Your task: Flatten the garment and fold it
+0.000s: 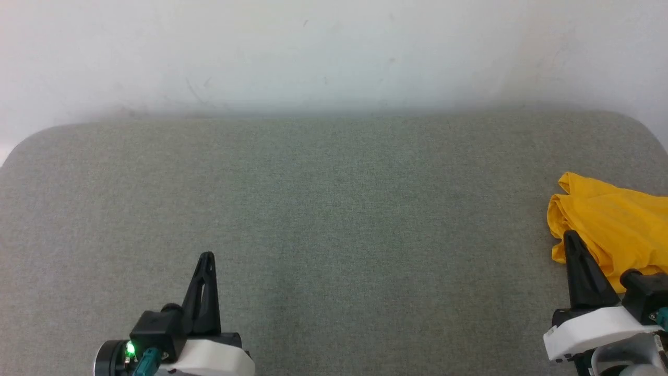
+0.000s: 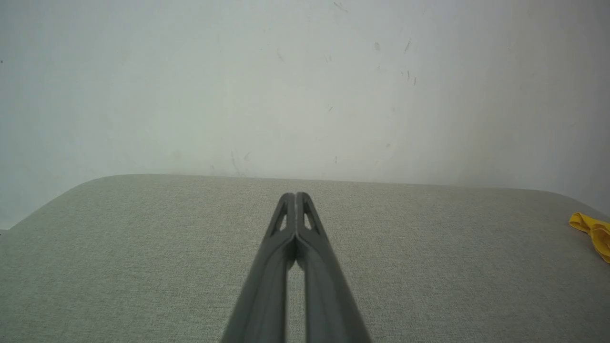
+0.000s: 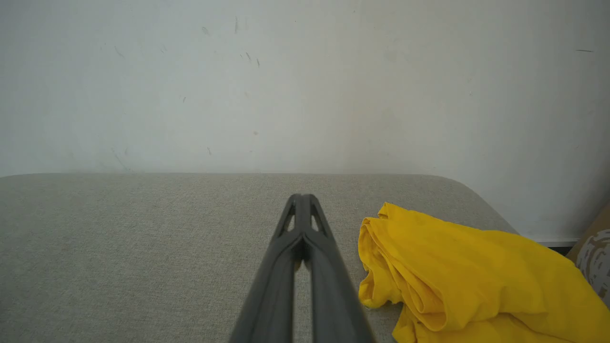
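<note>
**At the table's right edge: garment bunched, both jaws closed**

Along the near edge of the table [image 1: 334, 209], the head view has the left gripper [image 1: 207, 257] low on the left and the right gripper [image 1: 570, 237] low on the right. Both point away from the robot. A green light [image 1: 129, 349] glows on the left wrist housing.

Left gripper [image 2: 295, 196], wrist view: jaws pressed together at the tips, with a thin slit between the fingers lower down. They hold nothing. Bare grey fabric lies under and around them.

Right gripper [image 3: 301, 197], wrist view: jaws likewise closed tip to tip and holding nothing.

The garment [image 3: 467, 276] lies just to the right of the right gripper's fingers, on the table's right side. It is bunched in loose rolled folds, not spread flat. Only yellow cloth is exposed. In the head view the garment [image 1: 610, 224] runs off the right border, and the right fingertip overlaps its lower left hem. Contact cannot be judged. In the left wrist view only a small yellow corner [image 2: 593, 231] appears at the far right, well apart from the left gripper.

Beyond the garment, the table's grey woven top is uncluttered out to its rounded far corners.

Behind the far edge stands a pale, lightly scuffed wall [image 1: 334, 52].
</note>
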### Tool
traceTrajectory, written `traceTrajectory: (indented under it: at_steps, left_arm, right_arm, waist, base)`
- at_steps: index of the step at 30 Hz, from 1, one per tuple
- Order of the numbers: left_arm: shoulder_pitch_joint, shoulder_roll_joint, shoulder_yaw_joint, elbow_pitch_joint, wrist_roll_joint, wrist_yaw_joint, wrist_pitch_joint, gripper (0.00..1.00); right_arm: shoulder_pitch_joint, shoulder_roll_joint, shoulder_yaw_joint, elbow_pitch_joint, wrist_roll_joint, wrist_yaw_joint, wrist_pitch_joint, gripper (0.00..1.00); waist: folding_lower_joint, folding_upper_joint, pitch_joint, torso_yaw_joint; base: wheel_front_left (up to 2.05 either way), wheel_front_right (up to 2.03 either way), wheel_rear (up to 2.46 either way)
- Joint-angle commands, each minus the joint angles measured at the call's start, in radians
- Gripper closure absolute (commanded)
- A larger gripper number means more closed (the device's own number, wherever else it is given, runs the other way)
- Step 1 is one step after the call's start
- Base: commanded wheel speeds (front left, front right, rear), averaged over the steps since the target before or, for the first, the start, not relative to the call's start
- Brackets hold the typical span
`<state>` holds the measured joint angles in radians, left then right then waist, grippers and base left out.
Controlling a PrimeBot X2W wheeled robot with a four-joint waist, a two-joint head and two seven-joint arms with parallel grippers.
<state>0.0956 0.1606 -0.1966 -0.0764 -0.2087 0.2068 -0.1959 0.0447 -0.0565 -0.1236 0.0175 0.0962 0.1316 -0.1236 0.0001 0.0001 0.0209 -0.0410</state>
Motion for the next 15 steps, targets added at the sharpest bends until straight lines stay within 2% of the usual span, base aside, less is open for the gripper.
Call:
traceTrajectory:
  at_steps: [1,15]
  left_arm:
    - [-0.018,-0.005,0.009,0.006,0.018,-0.009,0.006,1.0]
    - [-0.03,-0.021,0.038,0.016,0.046,-0.039,0.034,1.0]
  right_arm:
    - [-0.01,0.002,0.005,-0.003,-0.009,0.0,0.003,1.0]
    - [-0.015,0.002,0.023,-0.005,-0.022,0.0,0.021,1.0]
  waist:
    - [0.0,-0.0001,0.0,0.001]
    - [0.0,-0.0001,-0.003,0.007]
  base:
    - [0.0,0.0,0.0]
    - [0.0,0.0,0.0]
